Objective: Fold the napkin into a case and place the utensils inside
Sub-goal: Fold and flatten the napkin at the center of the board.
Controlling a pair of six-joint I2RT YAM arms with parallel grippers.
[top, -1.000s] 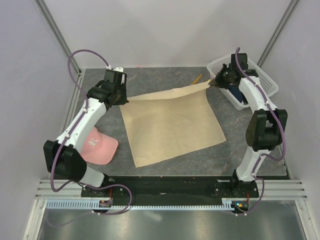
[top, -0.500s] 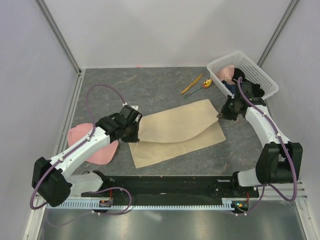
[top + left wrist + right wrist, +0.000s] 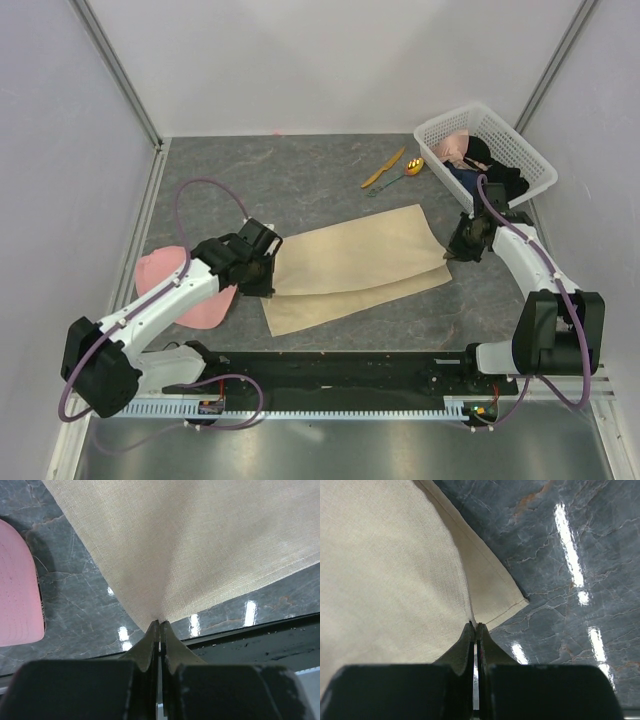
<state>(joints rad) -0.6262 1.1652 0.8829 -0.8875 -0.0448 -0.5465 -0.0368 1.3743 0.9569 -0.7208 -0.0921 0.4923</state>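
Observation:
The beige napkin (image 3: pixel 350 260) lies folded over on itself in the middle of the table, its upper layer stopping short of the near edge of the lower layer (image 3: pixel 345 305). My left gripper (image 3: pixel 268 270) is shut on the napkin's (image 3: pixel 200 555) left corner. At the right side my right gripper (image 3: pixel 452 248) is shut on the other corner of the cloth (image 3: pixel 385 580), above the lower layer's corner (image 3: pixel 495 600). The orange knife (image 3: pixel 383 168) and the spoon (image 3: pixel 406 170) with yellow bowl and green handle lie behind the napkin, near the basket.
A white basket (image 3: pixel 520 145) holding dark and pink clothes stands at the back right. A pink cap (image 3: pixel 195 290) lies under my left arm, also seen as a pink cap (image 3: pixel 17 590) in the left wrist view. The black base rail (image 3: pixel 340 365) runs along the near edge.
Both grippers have carried the napkin's far edge from the back of the table toward the near side and lowered it, folding the cloth over itself. The utensils came into view behind it.

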